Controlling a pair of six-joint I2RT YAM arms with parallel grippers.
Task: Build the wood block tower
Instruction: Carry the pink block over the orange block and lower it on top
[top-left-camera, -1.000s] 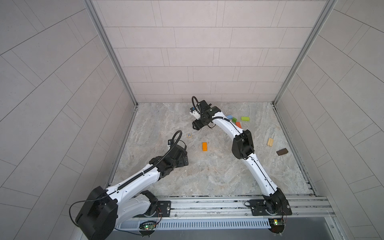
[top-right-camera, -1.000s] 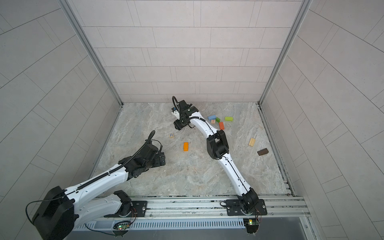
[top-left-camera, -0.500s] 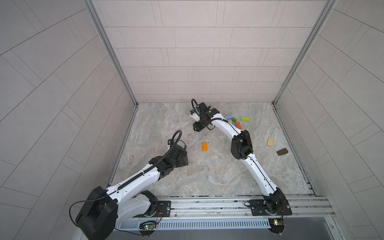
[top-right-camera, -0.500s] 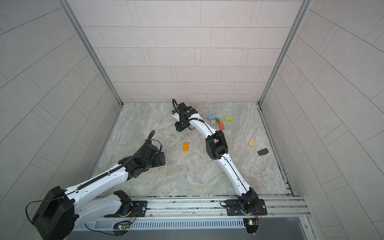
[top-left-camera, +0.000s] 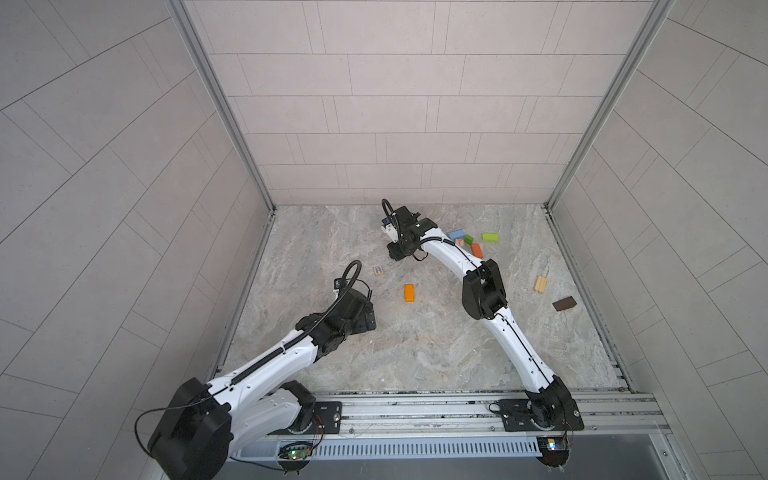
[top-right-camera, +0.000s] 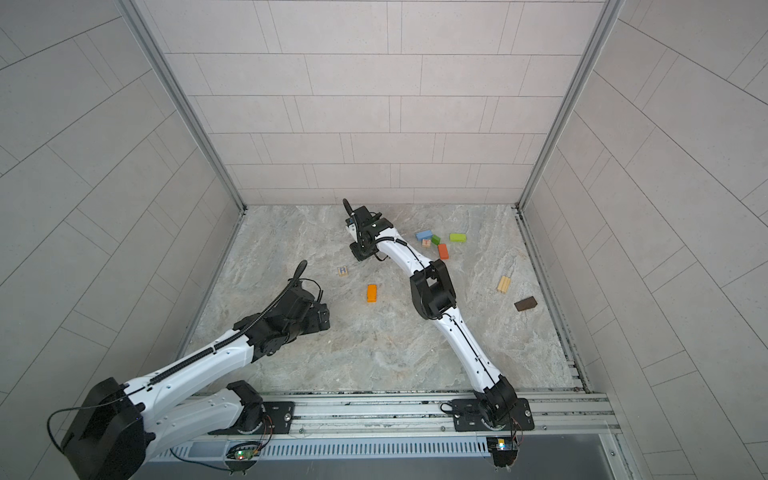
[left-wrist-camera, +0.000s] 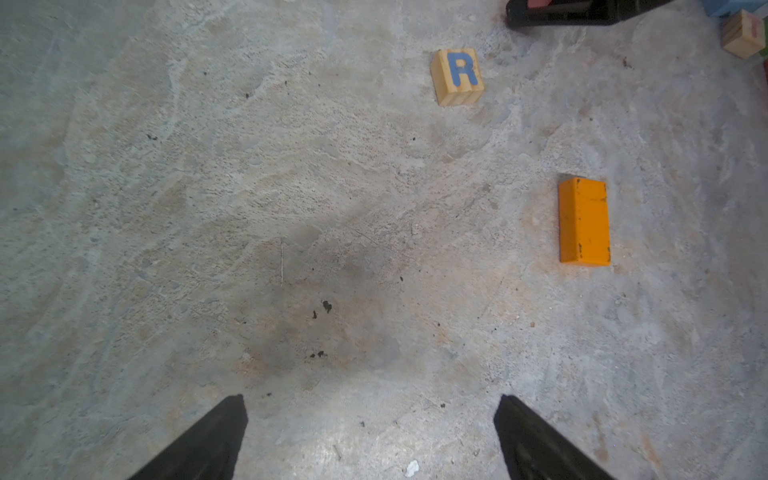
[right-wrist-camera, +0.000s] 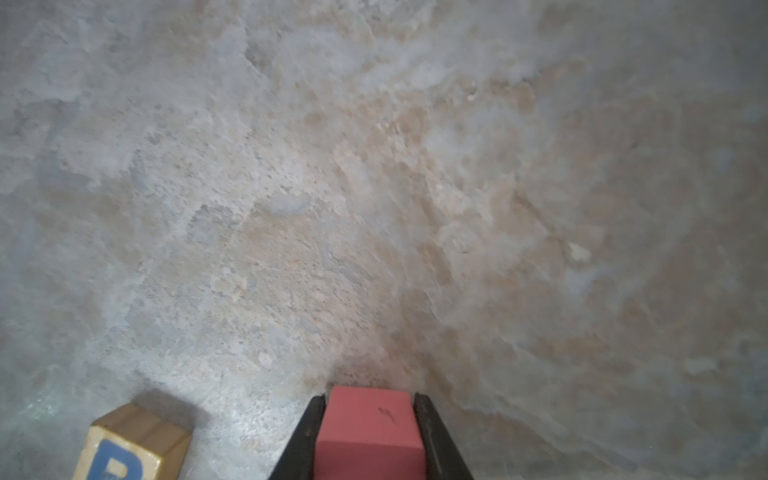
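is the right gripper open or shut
Shut on the pink block: in the right wrist view, the right gripper has both fingers against the block's sides.

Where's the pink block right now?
The pink block sits between the jaws of the right gripper in the right wrist view, at the table's rear middle, close to the R cube.

Soft, even light with faint shadows; top views bow at edges, right wrist view slightly blurred.

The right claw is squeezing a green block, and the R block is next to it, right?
No, the block is pink, not green. The right wrist view shows the right gripper squeezing a pink block, with the R block next to it.
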